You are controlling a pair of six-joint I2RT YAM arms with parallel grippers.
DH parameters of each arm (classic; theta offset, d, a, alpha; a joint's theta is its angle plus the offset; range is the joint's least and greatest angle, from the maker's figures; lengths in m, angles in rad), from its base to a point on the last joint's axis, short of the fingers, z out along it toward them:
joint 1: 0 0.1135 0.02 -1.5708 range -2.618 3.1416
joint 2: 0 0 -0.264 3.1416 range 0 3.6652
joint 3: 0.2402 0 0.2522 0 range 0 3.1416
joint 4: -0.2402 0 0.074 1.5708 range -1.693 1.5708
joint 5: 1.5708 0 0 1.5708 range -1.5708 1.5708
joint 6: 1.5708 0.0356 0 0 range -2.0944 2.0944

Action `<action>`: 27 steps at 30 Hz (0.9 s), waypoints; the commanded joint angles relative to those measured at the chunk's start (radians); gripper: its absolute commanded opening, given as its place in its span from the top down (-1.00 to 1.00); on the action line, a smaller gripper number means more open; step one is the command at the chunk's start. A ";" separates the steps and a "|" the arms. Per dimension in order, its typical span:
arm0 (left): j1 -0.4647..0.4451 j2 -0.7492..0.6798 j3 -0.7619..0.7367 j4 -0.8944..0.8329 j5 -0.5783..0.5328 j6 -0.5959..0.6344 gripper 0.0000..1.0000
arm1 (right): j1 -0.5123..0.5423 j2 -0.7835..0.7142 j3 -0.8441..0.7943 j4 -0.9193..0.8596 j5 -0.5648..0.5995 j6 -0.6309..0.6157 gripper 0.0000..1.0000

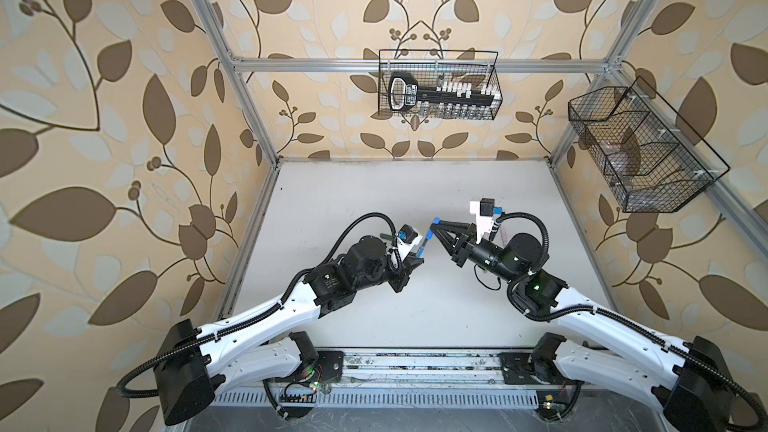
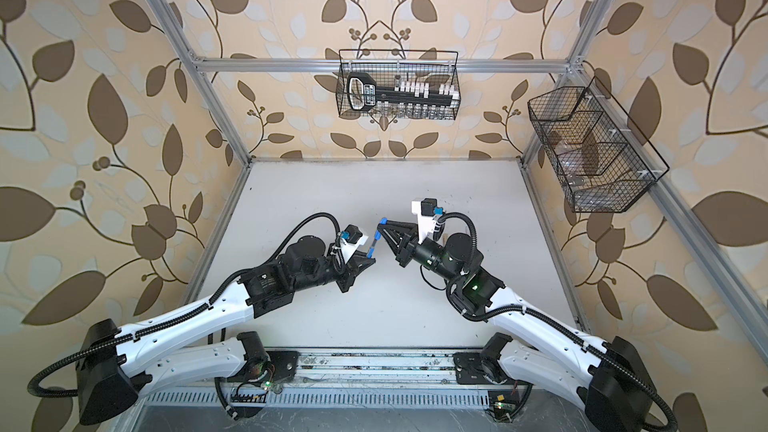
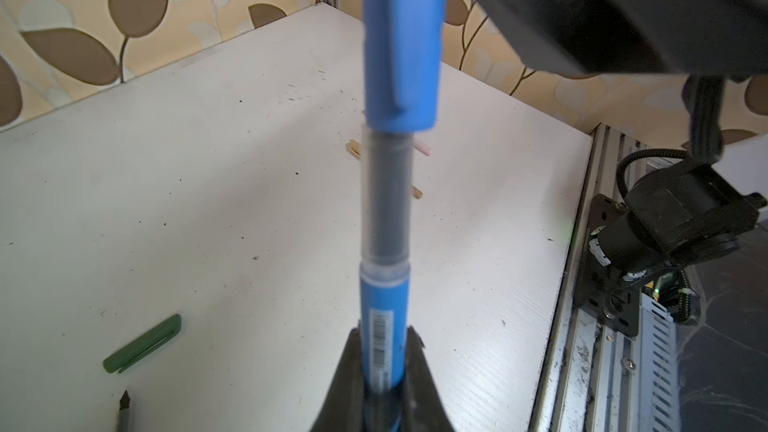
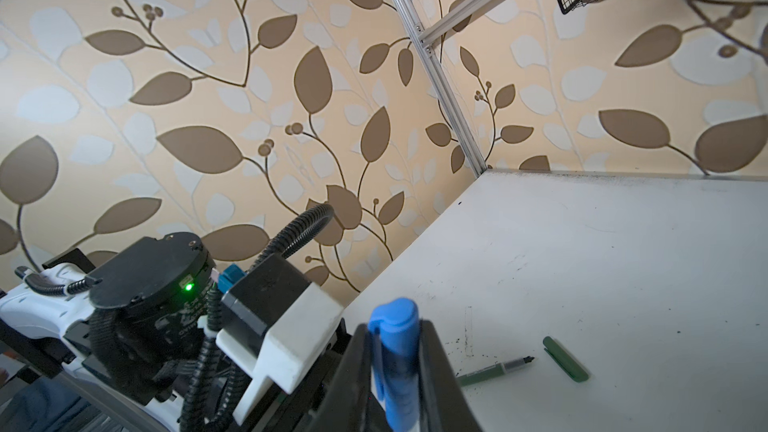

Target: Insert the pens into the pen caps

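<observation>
Where the two arms meet above the white table (image 3: 208, 168), the blue pen (image 3: 382, 326) is clamped at its barrel by the left gripper (image 3: 382, 336), and its front end is entered into the blue cap (image 3: 401, 35), with a grey section left exposed. The cap is closely flanked by the right gripper (image 4: 395, 326); whether it is pressed cannot be told. A green cap (image 3: 143, 344) and a green pen (image 4: 498, 369) are laid nearby on the table.
</observation>
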 commanded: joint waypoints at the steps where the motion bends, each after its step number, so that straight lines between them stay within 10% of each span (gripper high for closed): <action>1: 0.001 -0.034 0.064 0.094 -0.033 0.019 1.00 | 0.026 -0.014 0.017 -0.061 -0.045 -0.039 0.61; 16: 0.001 -0.040 0.063 0.096 -0.024 0.025 1.00 | 0.031 -0.004 0.040 -0.084 -0.056 -0.058 0.43; 27: 0.001 -0.040 0.062 0.087 -0.012 0.024 1.00 | -0.047 -0.027 0.102 -0.214 -0.182 -0.036 -0.07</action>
